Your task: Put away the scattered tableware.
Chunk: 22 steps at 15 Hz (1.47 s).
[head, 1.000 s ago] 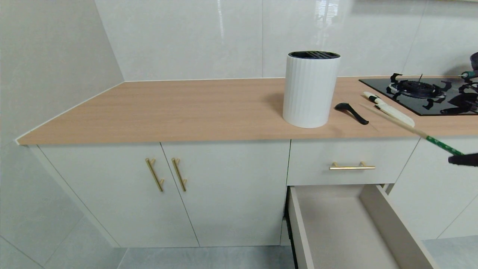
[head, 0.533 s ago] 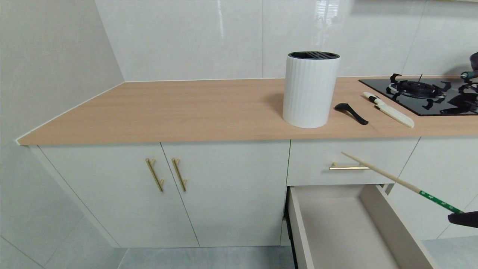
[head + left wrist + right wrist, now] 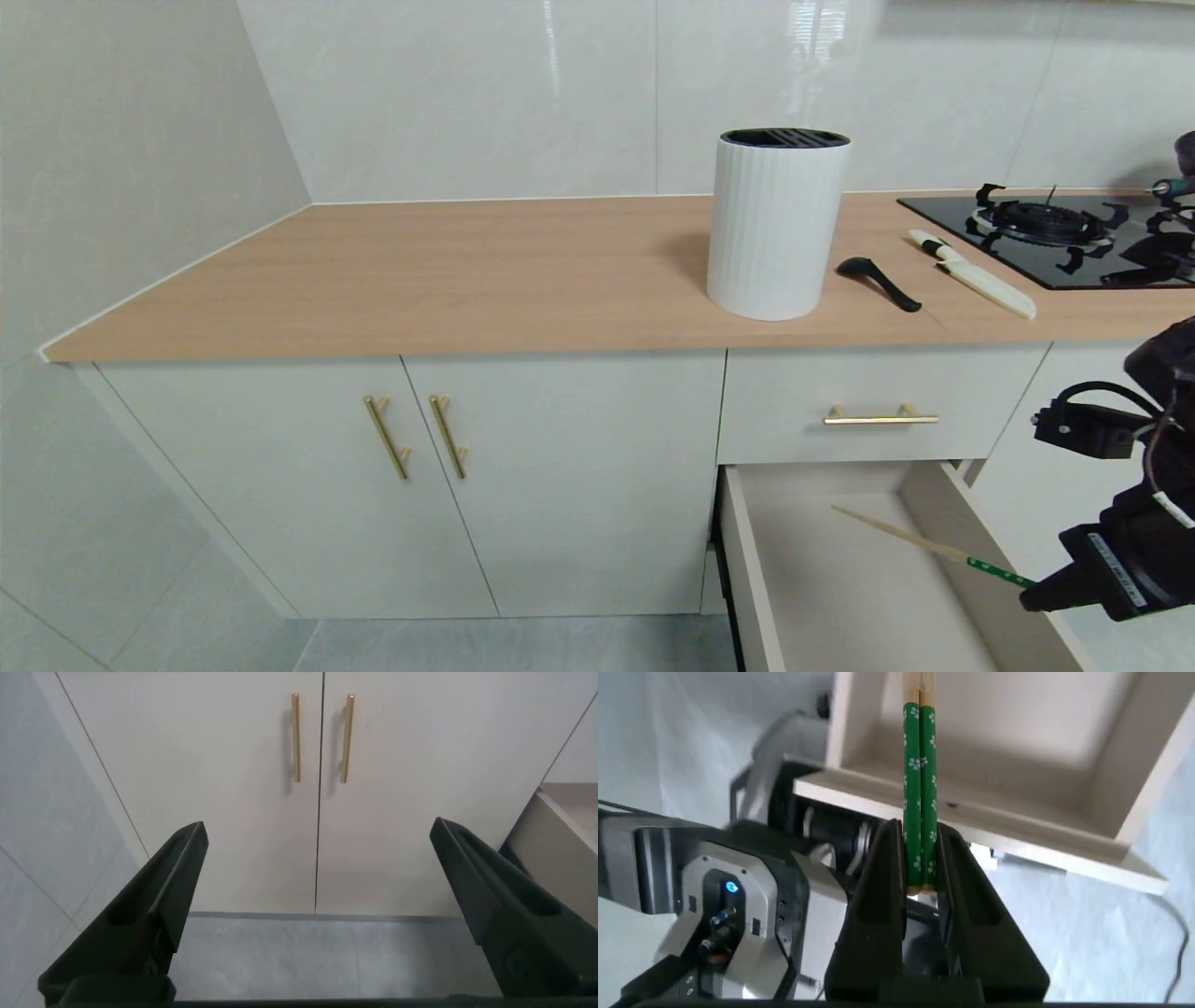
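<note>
My right gripper (image 3: 1036, 597) is shut on a pair of wooden chopsticks (image 3: 920, 544) with green ends. It holds them over the open drawer (image 3: 747, 560) under the counter, tips pointing into it. In the right wrist view the chopsticks (image 3: 918, 775) run from the gripper (image 3: 920, 873) out over the drawer's inside (image 3: 1018, 737). On the counter lie a black spoon (image 3: 878, 281) and a white knife (image 3: 976, 274), beside a white ribbed utensil holder (image 3: 777, 224). My left gripper (image 3: 318, 915) is open, low before the cabinet doors (image 3: 322, 784).
A black gas hob (image 3: 1064, 233) sits at the counter's right end. A shut drawer with a gold handle (image 3: 879, 417) is above the open one. The double cabinet doors (image 3: 420, 467) have gold handles. The counter's left half (image 3: 420, 271) is bare wood.
My right gripper has carried the chopsticks down from counter height, past the shut drawer's front, to just over the open drawer. The arm now shows more in the head view.
</note>
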{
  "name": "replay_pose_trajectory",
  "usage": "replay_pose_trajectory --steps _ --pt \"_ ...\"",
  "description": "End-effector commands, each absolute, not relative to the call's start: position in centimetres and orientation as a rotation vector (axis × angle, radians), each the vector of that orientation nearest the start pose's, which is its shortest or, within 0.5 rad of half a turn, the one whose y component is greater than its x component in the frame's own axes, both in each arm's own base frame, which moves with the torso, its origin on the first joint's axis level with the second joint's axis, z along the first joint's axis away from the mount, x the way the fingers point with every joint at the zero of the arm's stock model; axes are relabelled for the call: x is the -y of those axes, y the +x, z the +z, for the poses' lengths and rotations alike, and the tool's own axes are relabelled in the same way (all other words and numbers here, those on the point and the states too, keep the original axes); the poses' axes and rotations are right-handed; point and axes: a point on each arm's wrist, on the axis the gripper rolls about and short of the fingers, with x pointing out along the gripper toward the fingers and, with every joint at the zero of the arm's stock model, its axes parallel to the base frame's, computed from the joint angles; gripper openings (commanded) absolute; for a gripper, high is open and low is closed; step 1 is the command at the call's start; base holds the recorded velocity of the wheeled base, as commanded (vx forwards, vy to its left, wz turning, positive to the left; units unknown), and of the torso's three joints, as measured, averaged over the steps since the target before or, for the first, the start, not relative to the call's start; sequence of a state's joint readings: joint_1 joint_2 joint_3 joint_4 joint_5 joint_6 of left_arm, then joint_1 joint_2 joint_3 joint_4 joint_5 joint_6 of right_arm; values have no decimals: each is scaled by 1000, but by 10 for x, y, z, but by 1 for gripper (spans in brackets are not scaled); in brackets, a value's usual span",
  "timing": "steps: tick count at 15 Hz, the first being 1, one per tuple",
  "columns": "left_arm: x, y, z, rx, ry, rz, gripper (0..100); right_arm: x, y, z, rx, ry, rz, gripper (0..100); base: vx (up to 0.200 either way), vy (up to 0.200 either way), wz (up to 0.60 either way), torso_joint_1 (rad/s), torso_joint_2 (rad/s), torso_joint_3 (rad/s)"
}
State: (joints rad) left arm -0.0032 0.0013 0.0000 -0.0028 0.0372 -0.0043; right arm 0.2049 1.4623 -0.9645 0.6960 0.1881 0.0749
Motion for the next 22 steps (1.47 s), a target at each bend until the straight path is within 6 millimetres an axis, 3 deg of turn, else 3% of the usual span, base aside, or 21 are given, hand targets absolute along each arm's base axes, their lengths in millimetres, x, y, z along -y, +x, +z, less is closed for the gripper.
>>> replay_pose_trajectory --steps 1,7,17,22 --pt "-1 -23 76 0 -5 35 100 -49 216 159 -1320 78 264 0 0 0 0 0 0 0" --pt "-1 -23 76 2 -5 34 100 -55 240 137 -1334 113 214 0 0 0 0 0 0 0" --pt "-1 -23 76 2 -5 35 100 -64 251 118 -1296 96 184 0 0 0 0 -154 407 249" --pt "-1 -23 76 2 -5 35 100 -64 253 118 -1264 99 187 0 0 0 0 -74 245 160"
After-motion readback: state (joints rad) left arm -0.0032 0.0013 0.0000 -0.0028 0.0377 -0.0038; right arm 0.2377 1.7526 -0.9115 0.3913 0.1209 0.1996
